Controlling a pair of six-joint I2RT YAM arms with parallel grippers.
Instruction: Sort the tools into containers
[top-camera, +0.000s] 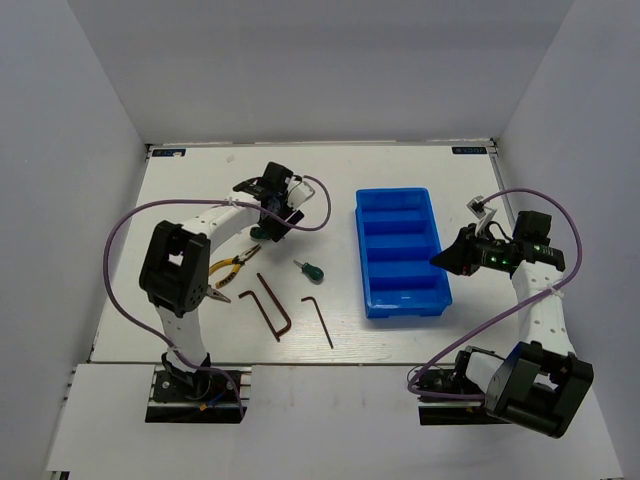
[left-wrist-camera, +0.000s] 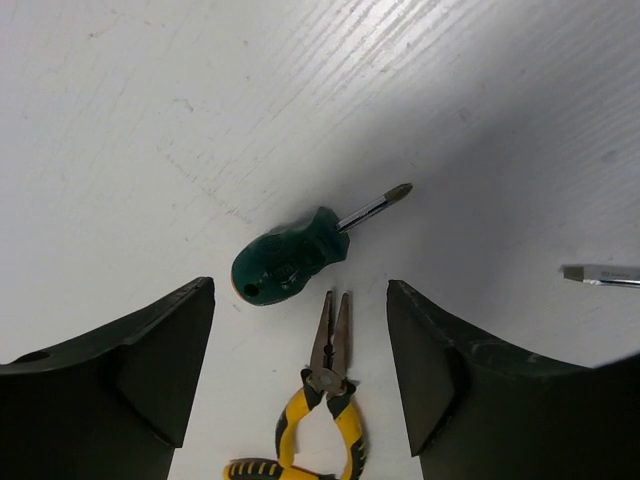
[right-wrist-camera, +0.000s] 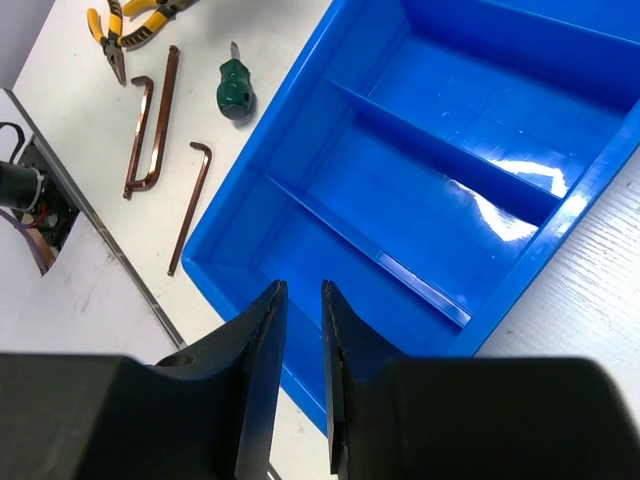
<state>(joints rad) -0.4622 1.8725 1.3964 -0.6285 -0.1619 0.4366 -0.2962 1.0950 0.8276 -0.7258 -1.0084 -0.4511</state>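
– Overhead: glossy blue tray (top-camera: 408, 310), five ribbed sections, sits right of centre on the white table (top-camera: 200, 190). The tools lie left of it: yellow-black pliers (top-camera: 232, 272), stubby screwdriver (top-camera: 309, 269), three thin L-shaped hex keys (top-camera: 270, 306).
– Left wrist?
– Left gripper (left-wrist-camera: 300, 300): black wedge fingers spread wide, holding nothing. Second screwdriver (left-wrist-camera: 285, 265), rounded green handle, lies on grained tabletop just ahead of the gap, pliers' nose beside it.
– Right wrist?
– Right gripper (right-wrist-camera: 302, 300): fingers a narrow slit apart, nothing between them, above the tray's corner wall.

White wood-grain table (top-camera: 400, 340) enclosed by plain pale grey walls (top-camera: 300, 70).
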